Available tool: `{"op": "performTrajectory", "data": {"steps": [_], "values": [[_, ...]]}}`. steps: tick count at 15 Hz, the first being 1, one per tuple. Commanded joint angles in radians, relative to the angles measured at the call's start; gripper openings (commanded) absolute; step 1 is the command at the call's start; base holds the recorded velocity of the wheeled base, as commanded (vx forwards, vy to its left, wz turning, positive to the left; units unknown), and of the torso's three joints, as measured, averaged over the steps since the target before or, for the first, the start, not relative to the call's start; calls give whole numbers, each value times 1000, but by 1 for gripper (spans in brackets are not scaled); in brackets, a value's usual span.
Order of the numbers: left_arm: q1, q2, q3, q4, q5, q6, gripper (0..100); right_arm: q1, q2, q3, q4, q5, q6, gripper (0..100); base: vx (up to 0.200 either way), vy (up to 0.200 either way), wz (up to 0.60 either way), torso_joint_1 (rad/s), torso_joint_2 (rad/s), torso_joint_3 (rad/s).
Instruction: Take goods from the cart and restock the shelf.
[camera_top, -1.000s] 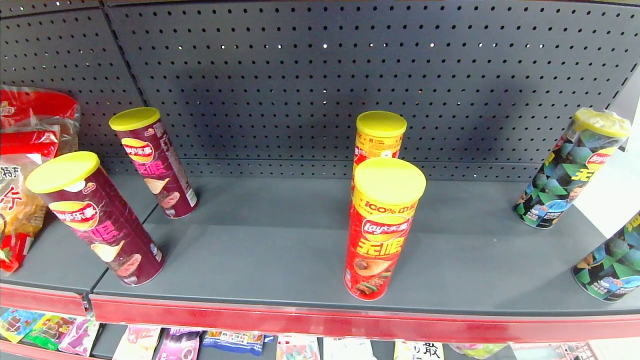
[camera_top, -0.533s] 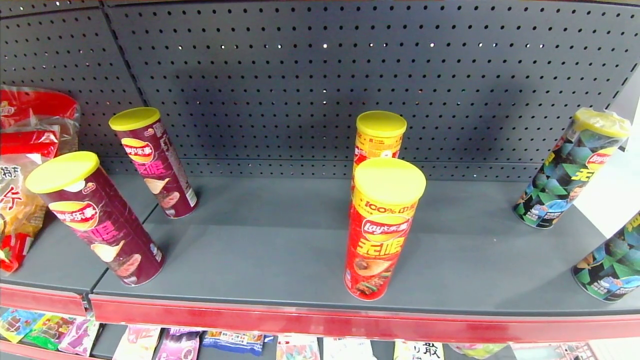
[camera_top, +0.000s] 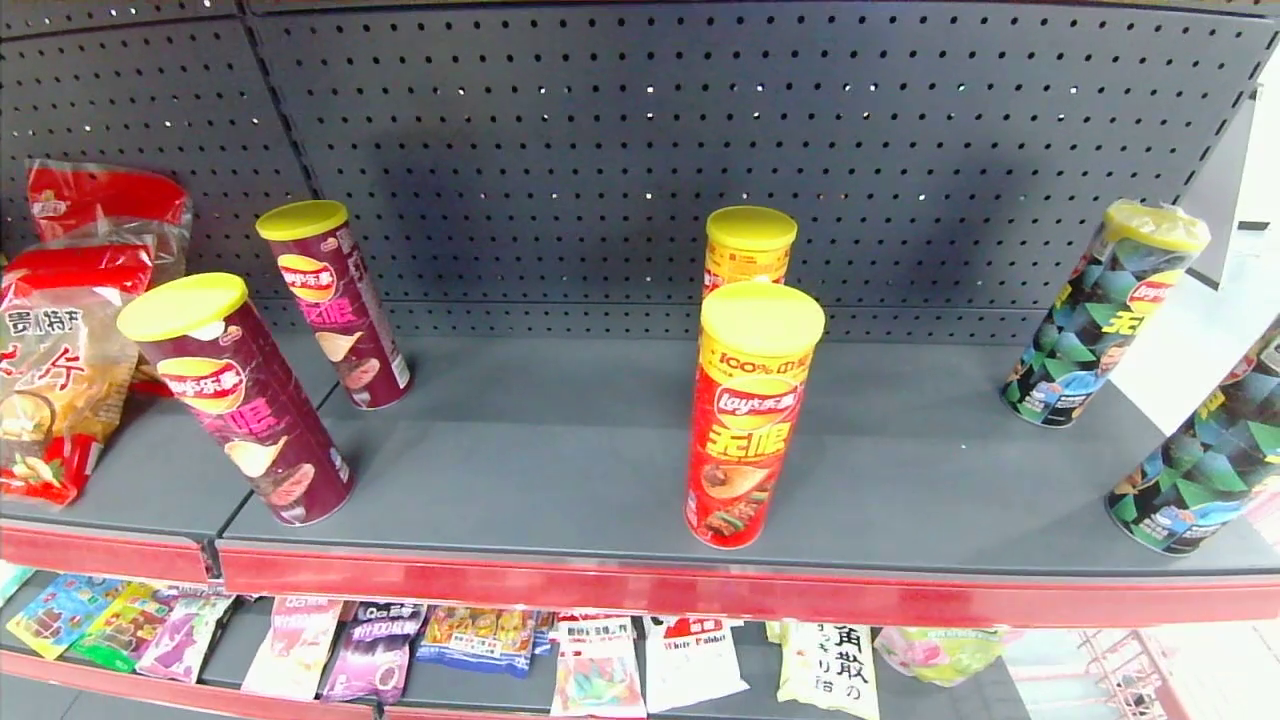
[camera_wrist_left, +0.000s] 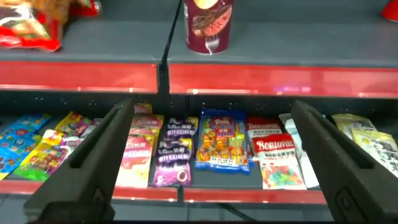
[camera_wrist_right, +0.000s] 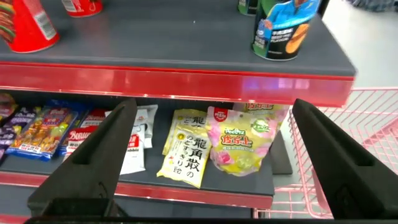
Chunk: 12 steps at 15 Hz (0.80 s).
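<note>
Shelf (camera_top: 560, 460): grey, with a red front edge.
Red chip can (camera_top: 745, 430): standing at shelf's front edge.
Left claw (camera_wrist_left: 212, 106): spread, empty, facing shelf.
Right claw (camera_wrist_right: 214, 102): spread, empty, facing shelf.

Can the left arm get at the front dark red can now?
Probably yes: the dark red can stands at the front edge of the shelf, nothing before it, and the jaws are open; the arm must rise first.
</note>
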Motion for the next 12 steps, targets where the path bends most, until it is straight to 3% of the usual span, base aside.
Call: {"op": "performTrajectory", "data": {"steps": [1, 3, 6, 12], "values": [[0, 0, 0, -1, 0, 0, 100, 1, 0, 2, 0, 2, 0, 100, 0, 0, 0, 0, 0, 0], [0, 0, 0, 1, 0, 0, 100, 1, 0, 1, 0, 3, 0, 100, 0, 0, 0, 0, 0, 0], [0, 0, 0, 1, 0, 0, 100, 1, 0, 1, 0, 3, 0, 100, 0, 0, -600, 1, 4, 1], [0, 0, 0, 1, 0, -2, 100, 1, 0, 1, 0, 3, 0, 100, 0, 0, 0, 0, 0, 0]]}}
